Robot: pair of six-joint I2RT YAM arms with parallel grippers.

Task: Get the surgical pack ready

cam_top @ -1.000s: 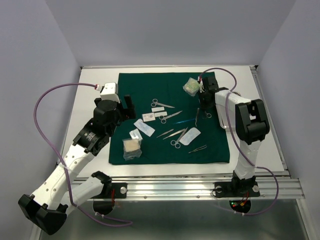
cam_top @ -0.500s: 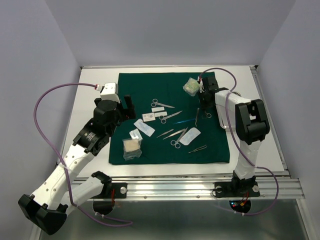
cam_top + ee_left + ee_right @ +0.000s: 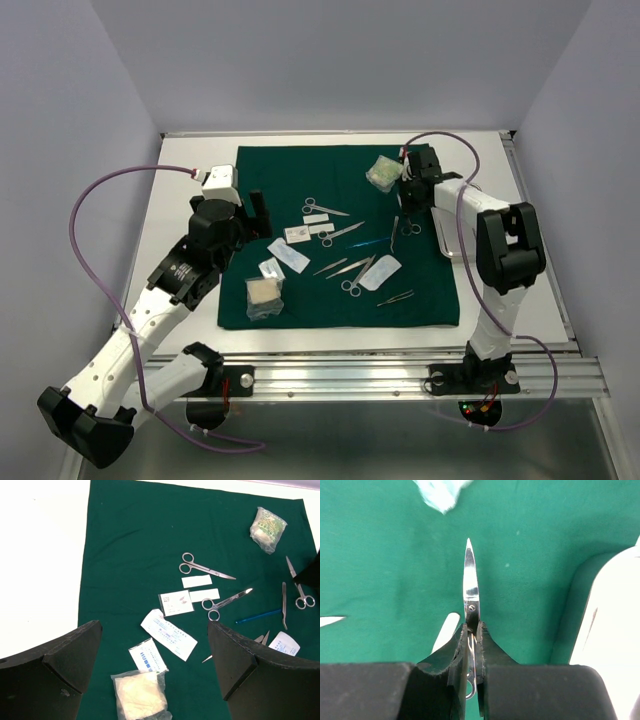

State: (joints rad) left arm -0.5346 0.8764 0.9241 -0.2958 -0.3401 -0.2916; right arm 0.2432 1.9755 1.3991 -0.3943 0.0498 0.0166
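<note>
- The right claw (image 3: 472,630) is clamped on the scissors (image 3: 469,575) at their pivot, over the far right of the drape (image 3: 285,170). So thin a hold could let them swivel or slip.
- The tray (image 3: 612,630) lies just right of them. A swinging blade could snag the cloth or strike its rim.
- The left claw (image 3: 154,630) hangs apart over the left side, holding nothing.
- The scissors' rings show in front of the right claw, and whether they are lifted is unclear. The right arm (image 3: 505,250) covers much of the tray.

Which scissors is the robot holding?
The scissors at the cloth's right edge, pinched between the right gripper's jaws. The other pairs lie loose mid-cloth.
</note>
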